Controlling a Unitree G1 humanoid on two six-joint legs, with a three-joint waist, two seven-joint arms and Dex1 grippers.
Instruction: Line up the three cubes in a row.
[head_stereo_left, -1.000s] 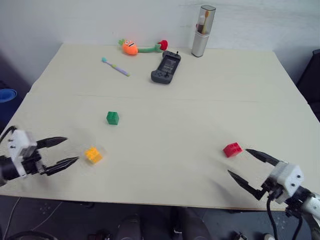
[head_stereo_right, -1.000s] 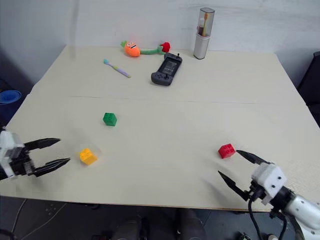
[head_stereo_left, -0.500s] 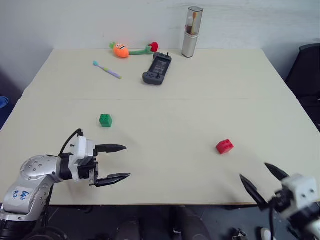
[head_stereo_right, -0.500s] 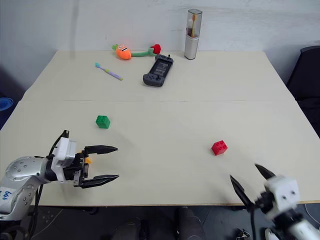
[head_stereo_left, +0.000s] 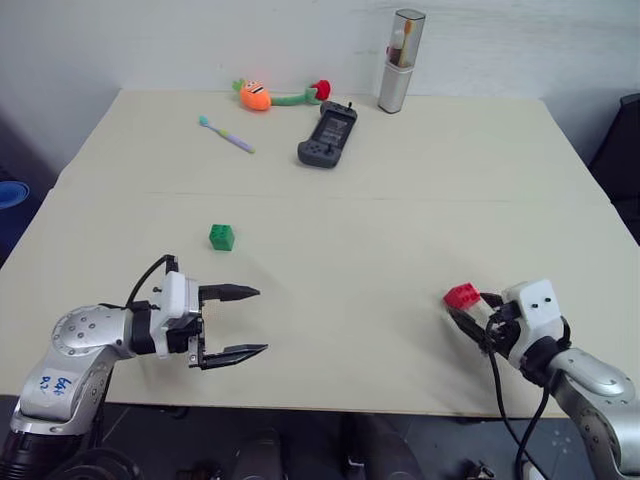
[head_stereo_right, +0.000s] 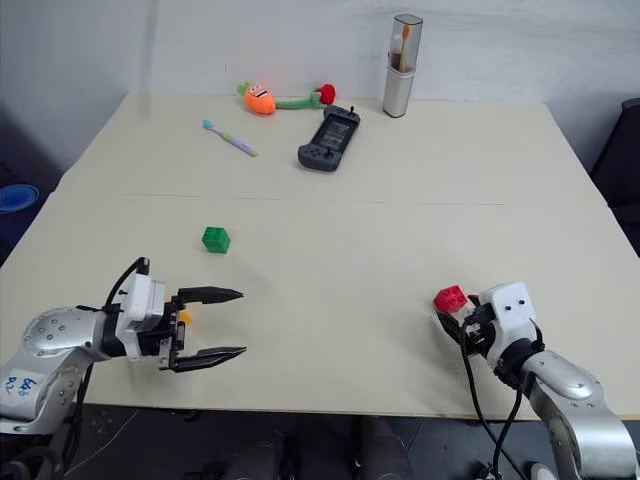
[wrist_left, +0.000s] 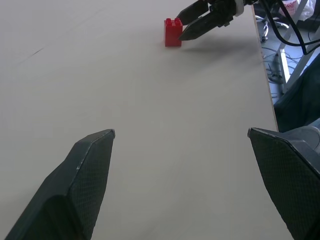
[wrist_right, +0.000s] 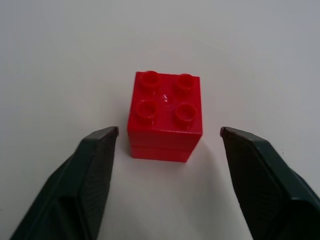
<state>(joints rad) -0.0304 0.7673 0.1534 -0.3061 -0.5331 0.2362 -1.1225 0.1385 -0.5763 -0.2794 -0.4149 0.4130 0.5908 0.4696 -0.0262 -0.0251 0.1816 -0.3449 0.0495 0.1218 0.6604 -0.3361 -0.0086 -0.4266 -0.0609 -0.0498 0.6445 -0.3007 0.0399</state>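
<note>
At the near edge of the pale table (head_stereo_left: 400, 250) the left gripper (head_stereo_left: 243, 321) is seen low over the surface, its two black fingers spread wide with nothing between them; a sliver of the yellow-orange cube (head_stereo_right: 184, 316) is glimpsed just behind that gripper's body, mostly hidden by it, so whether it is touched cannot be told. On the near right side the right gripper (head_stereo_left: 478, 318) is brought up against the red cube (wrist_right: 165, 116); in the right wrist view the cube is seen standing studs up on the table just past the fingertips (wrist_right: 102, 137), and bare table is visible on either side of it; the fingers are parted wider than the cube and nothing is gripped. In the left wrist view the same red cube is seen far across the table with the right gripper's tips just beside it.

Farther in, on the left half, the green cube (head_stereo_left: 222, 237) is found alone on the table, studs up, well apart from the other two cubes; the three are not set in a row.

Toward the far edge a grey game controller (head_stereo_left: 328, 134) is laid near the middle; a toothbrush (head_stereo_left: 228, 133) is laid to its left; a carrot plush toy (head_stereo_left: 270, 95) is seen beyond these; a tall toothbrush case (head_stereo_left: 400, 61) is stood upright at the far edge, right of the controller.
</note>
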